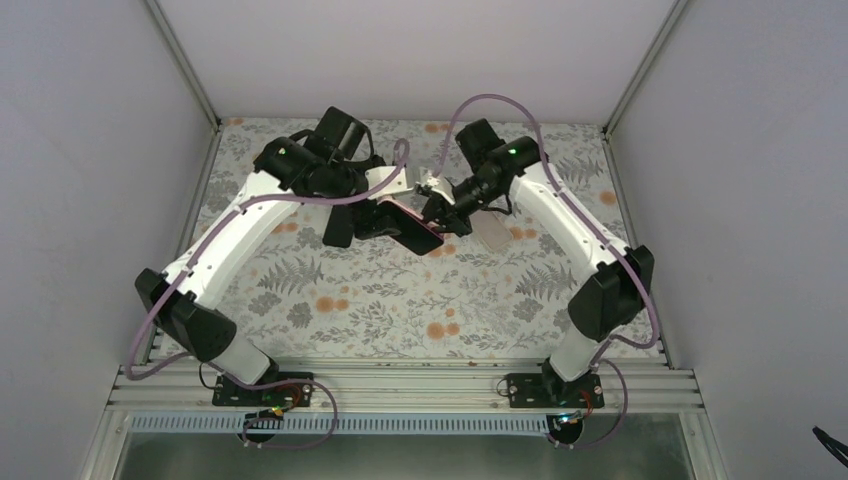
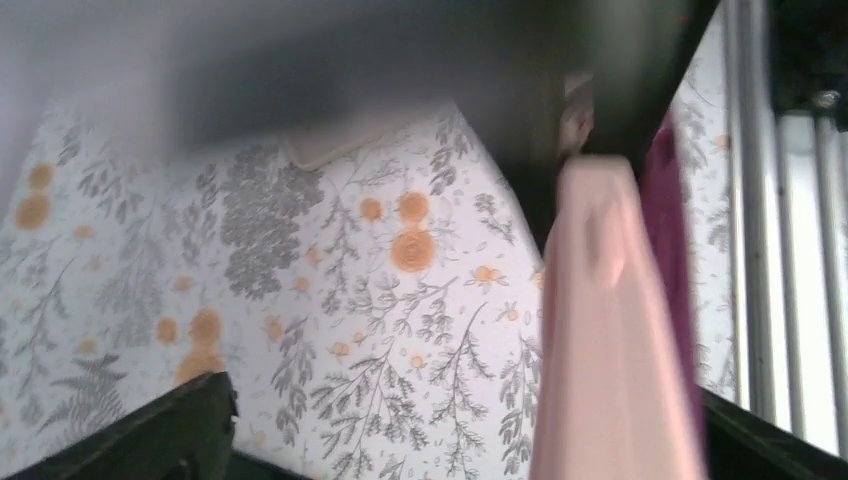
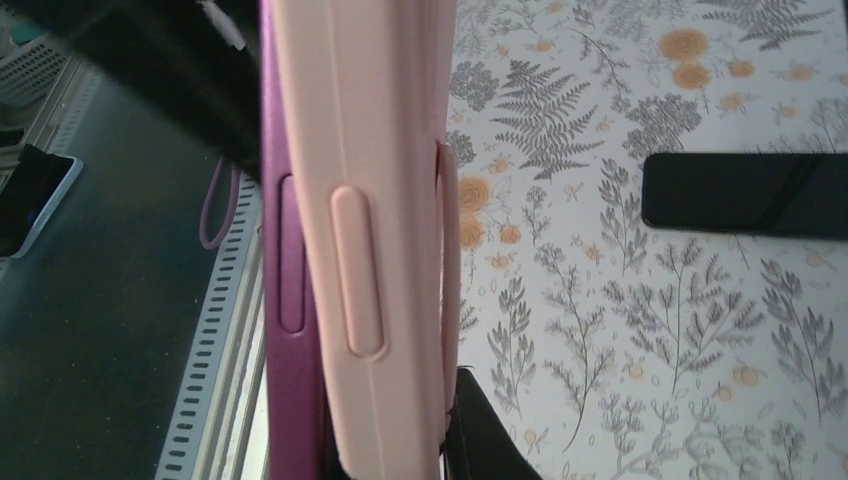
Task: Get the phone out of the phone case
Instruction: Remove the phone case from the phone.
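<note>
The phone, in a pink case [image 1: 416,236], is held edge-up in the air above the middle of the table. In the right wrist view the pink case [image 3: 365,200] stands upright with the purple phone edge [image 3: 285,330] against its left side. My right gripper [image 3: 390,445] is shut on the cased phone; one black finger [image 3: 490,435] presses the case's right face, and the other is hidden. My left gripper [image 2: 470,450] is open: the case [image 2: 610,340] lies close to its right finger [image 2: 760,450], far from the left finger [image 2: 160,435]. Both grippers meet in the top view, left [image 1: 360,225] and right [image 1: 442,214].
A small pale flat object [image 1: 493,236] lies on the flowered table cloth [image 1: 400,300] just right of the grippers. The metal rail [image 1: 400,385] runs along the near edge. White walls enclose the table at the back and both sides.
</note>
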`<action>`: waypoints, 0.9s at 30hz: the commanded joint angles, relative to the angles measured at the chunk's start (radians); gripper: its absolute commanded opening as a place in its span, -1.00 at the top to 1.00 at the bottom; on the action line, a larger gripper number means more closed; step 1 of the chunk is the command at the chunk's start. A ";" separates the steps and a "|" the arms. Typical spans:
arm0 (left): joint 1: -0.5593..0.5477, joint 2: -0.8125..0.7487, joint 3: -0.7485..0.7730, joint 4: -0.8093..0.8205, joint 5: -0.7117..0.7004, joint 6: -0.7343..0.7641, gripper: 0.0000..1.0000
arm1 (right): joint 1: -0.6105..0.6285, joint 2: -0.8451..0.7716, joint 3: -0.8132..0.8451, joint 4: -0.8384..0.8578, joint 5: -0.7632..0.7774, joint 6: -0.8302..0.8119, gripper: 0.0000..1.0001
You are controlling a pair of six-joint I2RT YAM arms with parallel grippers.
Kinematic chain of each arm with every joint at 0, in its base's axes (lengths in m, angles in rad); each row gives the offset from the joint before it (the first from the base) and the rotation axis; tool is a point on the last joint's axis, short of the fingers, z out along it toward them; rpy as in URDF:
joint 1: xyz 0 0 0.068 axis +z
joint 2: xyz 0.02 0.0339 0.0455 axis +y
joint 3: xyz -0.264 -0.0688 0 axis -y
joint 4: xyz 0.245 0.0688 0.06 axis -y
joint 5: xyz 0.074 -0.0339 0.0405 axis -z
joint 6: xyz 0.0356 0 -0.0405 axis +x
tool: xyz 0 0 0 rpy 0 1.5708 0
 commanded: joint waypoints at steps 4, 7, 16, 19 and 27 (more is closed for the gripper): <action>0.061 -0.227 -0.246 0.306 -0.281 -0.036 -1.00 | -0.185 -0.154 -0.117 0.014 -0.098 0.015 0.93; 0.063 -0.283 -0.346 0.443 -0.448 -0.035 -1.00 | -0.234 -0.145 -0.123 0.150 -0.057 0.173 0.93; -0.019 -0.277 -0.512 0.975 -0.607 -0.026 -1.00 | -0.216 -0.136 -0.162 0.739 0.181 0.772 0.94; -0.058 -0.213 -0.453 1.001 -0.561 -0.075 -1.00 | -0.215 -0.114 -0.169 0.846 0.261 0.892 0.93; -0.140 -0.066 -0.385 1.056 -0.489 -0.133 -1.00 | -0.199 -0.017 -0.092 0.927 0.431 1.125 0.94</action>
